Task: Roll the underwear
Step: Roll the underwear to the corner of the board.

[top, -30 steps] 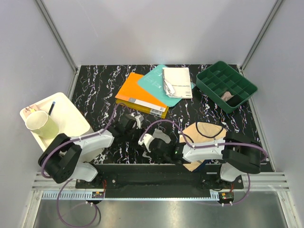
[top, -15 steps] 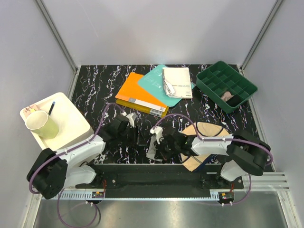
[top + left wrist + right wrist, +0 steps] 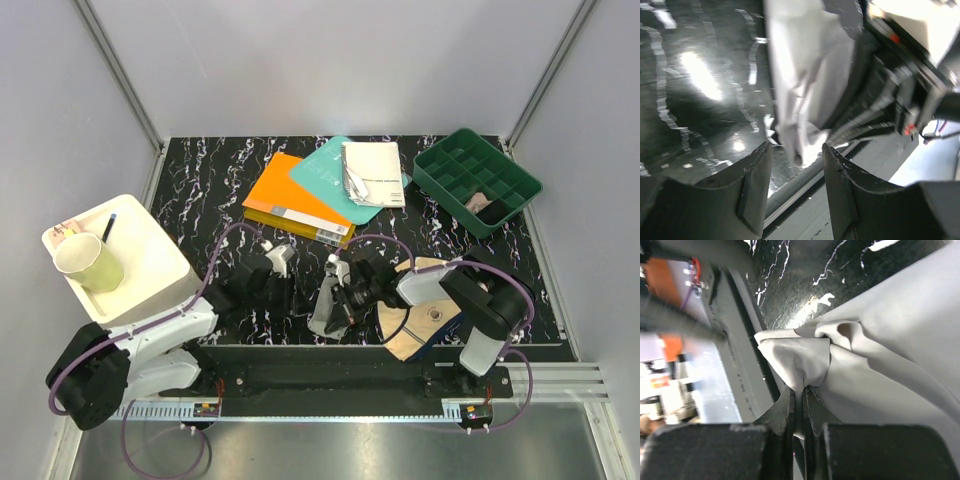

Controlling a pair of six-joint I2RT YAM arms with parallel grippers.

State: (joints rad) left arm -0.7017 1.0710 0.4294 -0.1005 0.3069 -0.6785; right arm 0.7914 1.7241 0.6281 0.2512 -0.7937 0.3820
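Grey underwear (image 3: 325,312) sits bunched near the table's (image 3: 200,190) front edge, a fold pinched tight in my right gripper (image 3: 801,390), my left gripper (image 3: 796,160) partly open just beside it, gripping nothing; only the top view shows the beige pair (image 3: 410,335).

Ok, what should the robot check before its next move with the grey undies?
1. Right end effector shut on the grey underwear: ok, it pinches a fold.
2. Left end effector open: ok, the fabric reaches its fingertips but is not gripped.
3. Grey underwear lying flat: not ok, it is bunched.
4. Beige underwear apart from the grey one: cannot tell, it is partly hidden.
5. Orange book away from the fabric: ok.
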